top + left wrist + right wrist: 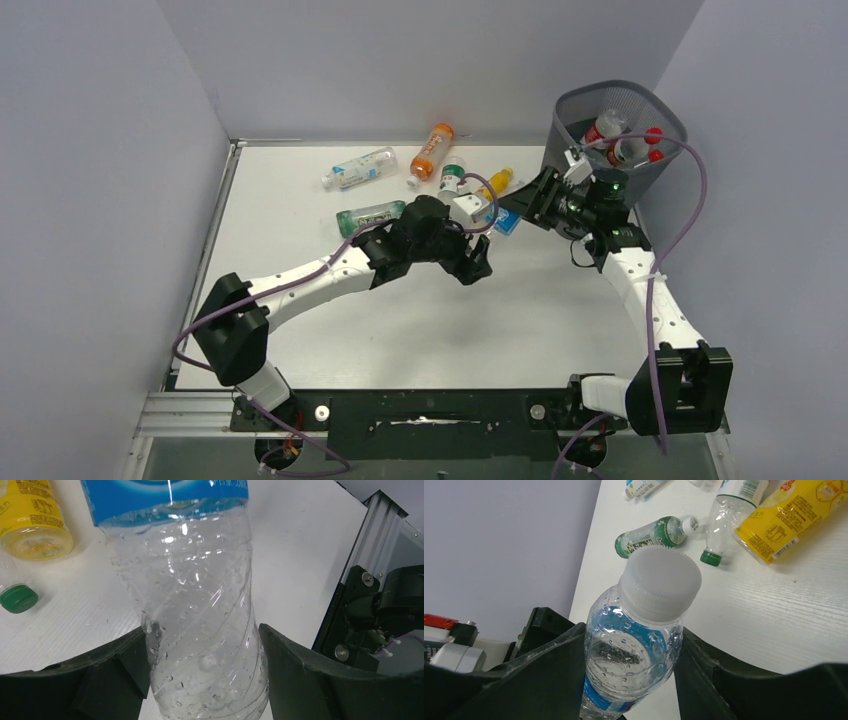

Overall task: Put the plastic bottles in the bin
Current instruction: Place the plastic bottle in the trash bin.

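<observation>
Handover of blue-label water bottle [190, 570]: right tool [631, 632] clamped round its upper body; left tool [202, 630] flanks base, grip unclear. Release left fully before swinging to bin [620, 130].

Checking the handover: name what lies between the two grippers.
A blue-labelled bottle, base in the left gripper, white-capped neck in the right gripper; both wrist views show it.

Mid-frame, the bottle [644, 630] is clear and droplet-speckled, with a blue label and a ribbed white cap. At upper right lie a yellow bottle [789, 515] with red print and a green cap [710, 558]. The bin [655, 180] is dark grey mesh, and an orange bottle [432, 150] lies on the white table [300, 230].
</observation>
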Motion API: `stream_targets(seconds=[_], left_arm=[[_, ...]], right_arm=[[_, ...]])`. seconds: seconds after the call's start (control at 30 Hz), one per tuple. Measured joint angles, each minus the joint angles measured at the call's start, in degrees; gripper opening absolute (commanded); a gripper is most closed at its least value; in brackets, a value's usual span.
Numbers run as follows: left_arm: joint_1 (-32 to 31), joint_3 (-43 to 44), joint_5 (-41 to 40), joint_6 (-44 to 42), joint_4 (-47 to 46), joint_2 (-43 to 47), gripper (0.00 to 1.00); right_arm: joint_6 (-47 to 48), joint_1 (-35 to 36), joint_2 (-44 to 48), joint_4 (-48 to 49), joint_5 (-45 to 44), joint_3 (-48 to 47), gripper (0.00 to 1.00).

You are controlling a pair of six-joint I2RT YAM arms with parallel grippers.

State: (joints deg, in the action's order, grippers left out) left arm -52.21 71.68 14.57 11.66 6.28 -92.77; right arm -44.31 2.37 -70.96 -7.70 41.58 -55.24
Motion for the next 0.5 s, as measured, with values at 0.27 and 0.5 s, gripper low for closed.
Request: stream_targets(seconds=[0.27, 0.5], left_arm=[[0.09, 0.0, -4.22, 0.15, 2.51, 2.95, 0.78], [1.86, -0.09, -7.15, 0.26, 3.67, 10.45, 0.8]], right_arm=[[3.93, -1.09, -2.69, -5.9, -1.64, -11.21, 0.49], [6.38, -11.47, -8.61, -10.73, -1.51, -27.36, 0.5]])
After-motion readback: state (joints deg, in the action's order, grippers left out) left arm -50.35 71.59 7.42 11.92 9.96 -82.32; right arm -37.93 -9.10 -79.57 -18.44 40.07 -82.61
